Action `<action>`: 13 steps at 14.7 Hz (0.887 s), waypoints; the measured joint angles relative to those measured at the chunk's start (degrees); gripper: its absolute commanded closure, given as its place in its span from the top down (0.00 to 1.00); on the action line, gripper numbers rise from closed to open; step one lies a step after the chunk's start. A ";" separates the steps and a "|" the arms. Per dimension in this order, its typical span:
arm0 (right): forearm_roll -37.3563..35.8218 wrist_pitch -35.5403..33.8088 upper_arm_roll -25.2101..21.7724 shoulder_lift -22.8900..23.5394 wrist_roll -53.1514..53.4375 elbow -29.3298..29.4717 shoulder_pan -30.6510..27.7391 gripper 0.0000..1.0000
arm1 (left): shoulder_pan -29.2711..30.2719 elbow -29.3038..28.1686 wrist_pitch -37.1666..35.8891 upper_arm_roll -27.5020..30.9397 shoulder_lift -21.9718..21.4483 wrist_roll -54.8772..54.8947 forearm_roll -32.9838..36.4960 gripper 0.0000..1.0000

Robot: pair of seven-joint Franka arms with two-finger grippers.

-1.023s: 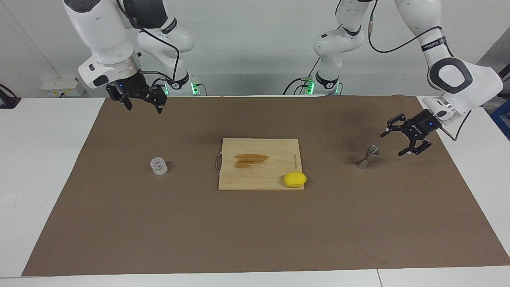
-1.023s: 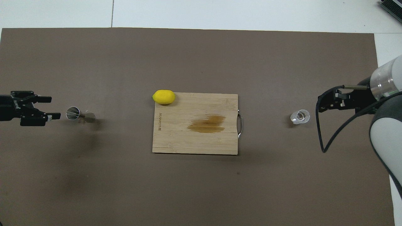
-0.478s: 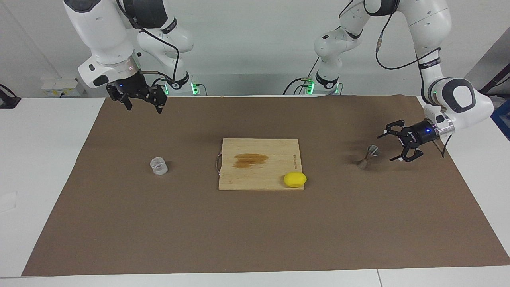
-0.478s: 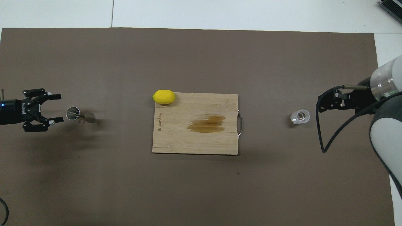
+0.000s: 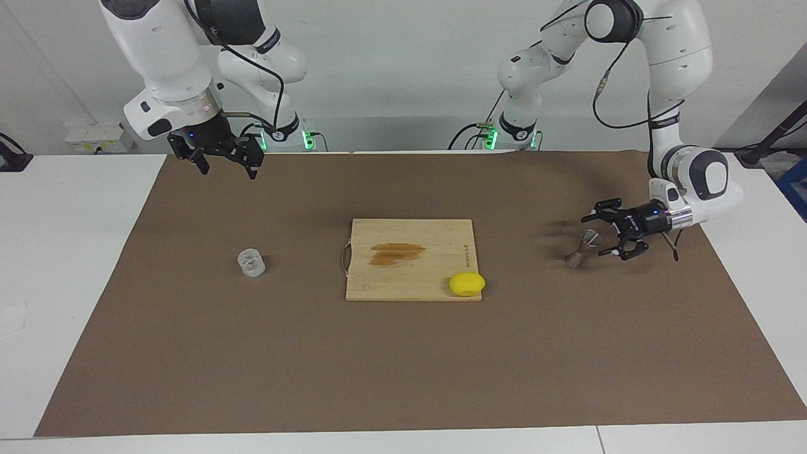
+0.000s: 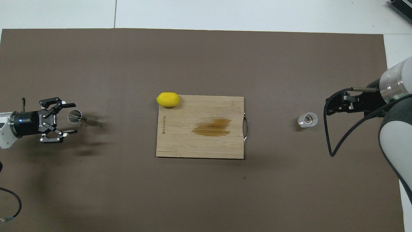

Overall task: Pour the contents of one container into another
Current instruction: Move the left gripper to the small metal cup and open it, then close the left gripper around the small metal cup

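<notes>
The silvery hourglass jigger (image 5: 581, 248) stands upright on the brown mat toward the left arm's end, also in the overhead view (image 6: 77, 117). My left gripper (image 5: 595, 236) is open, turned sideways and low. Its fingertips (image 6: 73, 118) stand either side of the jigger's upper cone and do not touch it. The small clear glass cup (image 5: 251, 263) stands on the mat toward the right arm's end, also in the overhead view (image 6: 307, 120). My right gripper (image 5: 226, 167) is open and empty. It waits raised over the mat beside the glass (image 6: 331, 106).
A wooden cutting board (image 5: 435, 239) with a brown stain lies mid-mat, also in the overhead view (image 6: 180, 141). A yellow lemon (image 5: 467, 284) sits at the board's corner farther from the robots, toward the left arm's end (image 6: 167, 99). The brown mat (image 5: 403, 366) covers the white table.
My left gripper has come down and moved in on the jigger, turning level, so its open fingers now flank the upper cone. The right arm, glass, board and lemon have not moved.
</notes>
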 measured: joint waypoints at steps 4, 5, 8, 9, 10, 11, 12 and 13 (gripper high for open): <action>0.00 0.00 0.00 0.00 0.00 0.00 0.00 1.00 | 0.60 0.01 -4.05 0.00 1.93 2.29 -0.36 1.00; 0.00 0.00 0.00 0.00 0.00 0.00 0.00 1.00 | 0.94 0.01 -4.41 0.02 2.30 2.59 -0.53 1.00; 0.00 0.00 0.00 0.00 0.00 0.00 0.00 1.00 | 1.86 0.01 -5.00 0.04 2.70 3.19 -0.61 1.00; 0.00 0.00 0.00 0.00 0.00 0.00 0.00 1.00 | 1.89 0.01 -5.04 0.03 2.72 3.21 -0.61 1.00; 0.00 0.00 0.00 0.00 0.00 0.00 0.00 1.00 | 1.89 0.00 -5.07 -0.01 2.74 3.21 -0.61 1.00; 0.00 0.00 0.00 0.00 0.00 0.00 0.00 1.00 | 1.89 -0.05 -5.09 -0.05 2.78 3.21 -0.61 1.00; 0.00 0.00 0.00 0.00 0.00 0.00 0.00 1.00 | 1.89 -0.16 -5.09 -0.06 2.83 3.21 -0.61 1.00; 0.00 0.00 0.00 0.00 0.00 0.00 0.00 1.00 | 1.90 -0.38 -5.09 -0.05 2.88 3.21 -0.71 1.00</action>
